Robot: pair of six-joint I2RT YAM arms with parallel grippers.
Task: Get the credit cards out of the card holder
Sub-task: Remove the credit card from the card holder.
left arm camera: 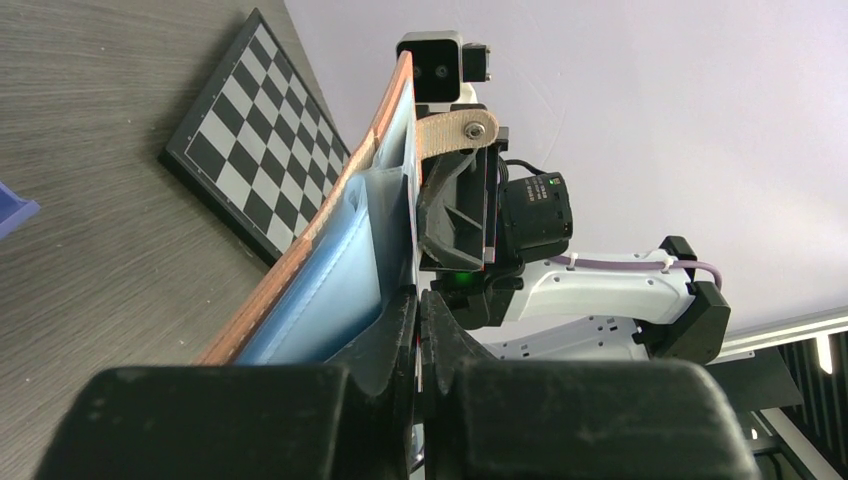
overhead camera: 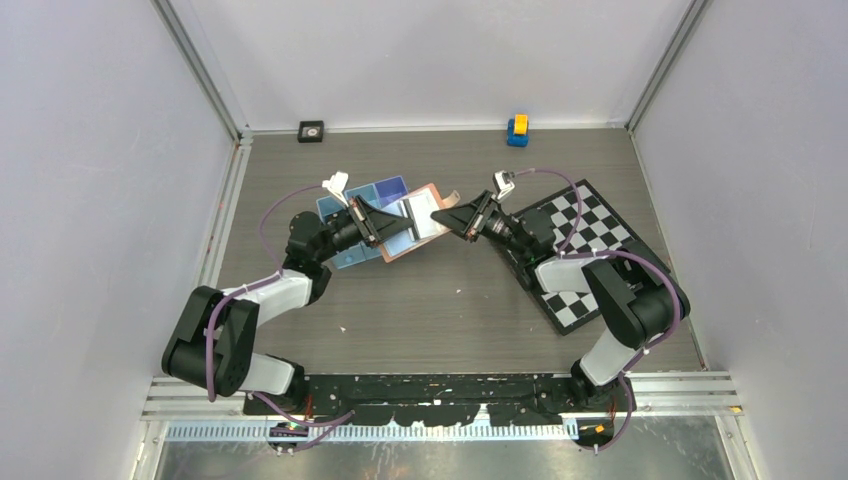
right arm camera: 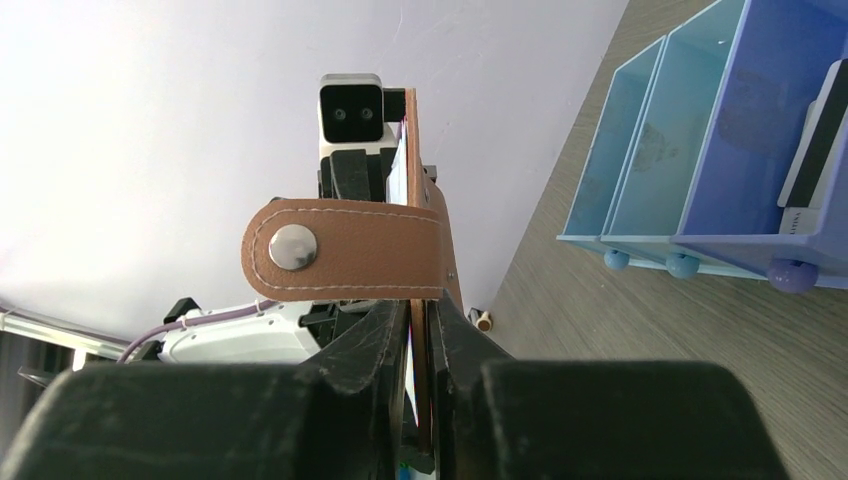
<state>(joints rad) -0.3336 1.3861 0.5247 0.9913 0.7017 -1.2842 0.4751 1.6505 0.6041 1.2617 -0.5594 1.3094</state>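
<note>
A blue divided tray and checkered board lie on the bench, with a black square and blue-yellow block far back.

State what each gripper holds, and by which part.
Left gripper pinches the cards inside the card holder by their edge, right gripper the holder's edge by the snap strap.

1. Brown card holder is held open between the two arms over the worktop, pale lining upward.
2. Left claw grips the edge of the cards in its middle; right claw grips its right edge.
3. Blue tray lies partly behind it; checkered board lies under the right arm.
</note>
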